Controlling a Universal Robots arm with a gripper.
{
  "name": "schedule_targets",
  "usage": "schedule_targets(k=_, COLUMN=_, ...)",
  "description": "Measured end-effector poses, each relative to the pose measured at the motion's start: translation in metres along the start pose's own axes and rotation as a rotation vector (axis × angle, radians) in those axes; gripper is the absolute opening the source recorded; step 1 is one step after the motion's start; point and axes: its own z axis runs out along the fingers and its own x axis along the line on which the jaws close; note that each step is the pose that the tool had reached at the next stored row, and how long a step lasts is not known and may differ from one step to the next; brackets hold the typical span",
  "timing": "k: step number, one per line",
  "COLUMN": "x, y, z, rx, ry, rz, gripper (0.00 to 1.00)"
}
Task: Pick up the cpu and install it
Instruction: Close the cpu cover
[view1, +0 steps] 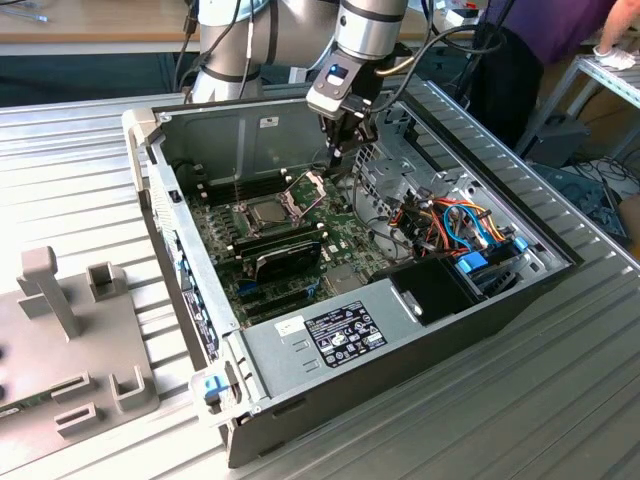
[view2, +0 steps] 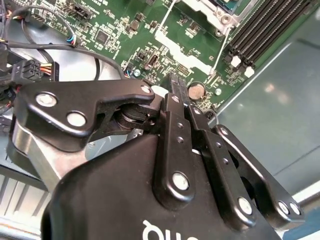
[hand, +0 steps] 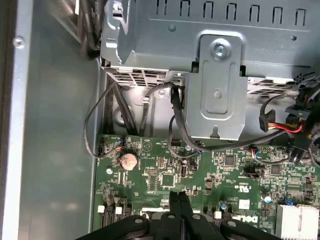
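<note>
Currently the gripper (view1: 337, 157) hangs inside the open computer case (view1: 250, 130), low over the green motherboard (view1: 345, 240), and in the first wrist view its two fingers (hand: 173, 201) are pressed together with nothing held between them. The cpu (view1: 263, 211) lies flat in the socket on the motherboard, apart from the gripper and toward the exterior view's left of it, while the shiny hinged frame (view1: 306, 188) stands lifted just beside the cpu, between it and the gripper
</note>
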Motion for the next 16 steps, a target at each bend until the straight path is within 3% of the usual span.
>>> schedule_targets(k=6, x=0.0009, y=0.0016, z=0.0194, rx=0.0000, ry=0.0000, rz=0.000, gripper=0.11)
schedule_targets(k=16, x=0.0018, y=0.0027, z=0.0381, rx=0.0000, ry=0.0001, rz=0.000, gripper=0.11)
